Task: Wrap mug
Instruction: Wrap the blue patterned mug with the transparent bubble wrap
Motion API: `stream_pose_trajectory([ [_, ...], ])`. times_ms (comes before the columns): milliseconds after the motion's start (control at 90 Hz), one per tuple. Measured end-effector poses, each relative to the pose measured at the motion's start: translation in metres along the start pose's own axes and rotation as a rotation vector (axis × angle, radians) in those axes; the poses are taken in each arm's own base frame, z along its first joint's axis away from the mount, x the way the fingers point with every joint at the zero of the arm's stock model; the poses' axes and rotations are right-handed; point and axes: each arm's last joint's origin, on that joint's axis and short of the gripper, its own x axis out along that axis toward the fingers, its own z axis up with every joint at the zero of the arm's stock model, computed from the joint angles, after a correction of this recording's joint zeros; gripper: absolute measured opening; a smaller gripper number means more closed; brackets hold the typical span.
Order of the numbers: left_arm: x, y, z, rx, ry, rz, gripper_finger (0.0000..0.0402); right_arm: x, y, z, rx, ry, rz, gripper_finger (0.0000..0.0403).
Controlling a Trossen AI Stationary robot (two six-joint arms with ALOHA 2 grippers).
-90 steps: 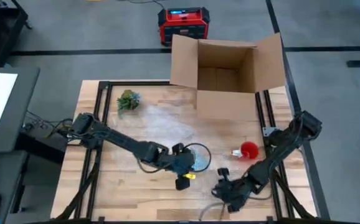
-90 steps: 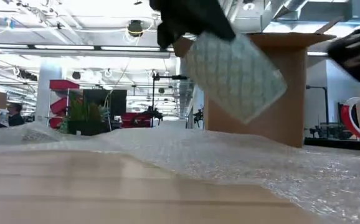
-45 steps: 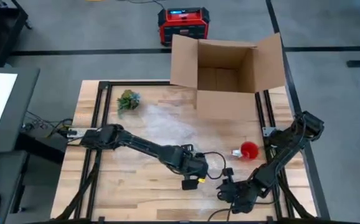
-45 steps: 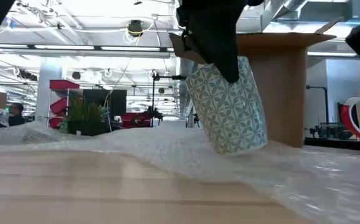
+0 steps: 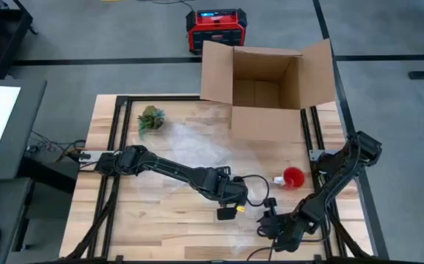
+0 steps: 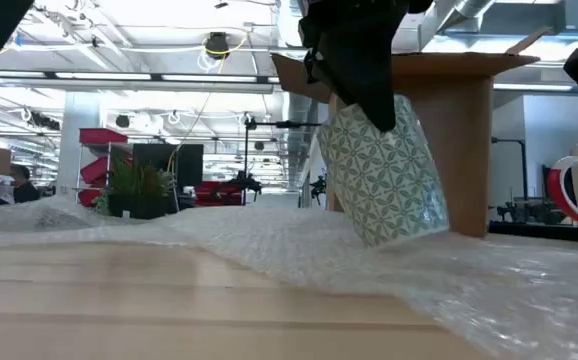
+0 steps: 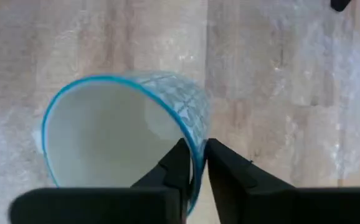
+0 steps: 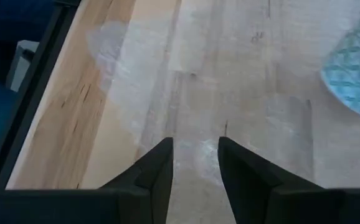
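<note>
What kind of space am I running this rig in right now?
Likely a large industrial lab or warehouse floor: the low view shows exposed ceiling ducts and strip lights and more equipment far behind, and the high view shows a wooden worktable on grey concrete beside a cardboard box.

wooden table (image 5: 135,220), bubble wrap (image 5: 197,150), plant (image 5: 150,118), box (image 5: 267,88)
</note>
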Motion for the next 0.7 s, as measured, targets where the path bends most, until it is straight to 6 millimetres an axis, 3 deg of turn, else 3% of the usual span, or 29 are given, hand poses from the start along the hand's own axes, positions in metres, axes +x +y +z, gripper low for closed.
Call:
stream_pose_trajectory([
  [178,0.000,0.000,0.000,0.001,0.004,-0.004,0.0098,0.000,0.000,0.000,0.002,-0.002,0.002,0.0118],
  [367,-0.004,0.000,0.000,-0.015,0.000,-0.005,0.0109,-0.001,0.002,-0.001,-0.003,0.000,0.006,0.0118],
  [700,-0.040,0.000,0.000,-0.063,-0.069,-0.033,0.0110,-0.003,0.004,-0.003,-0.019,0.002,-0.001,0.0118],
])
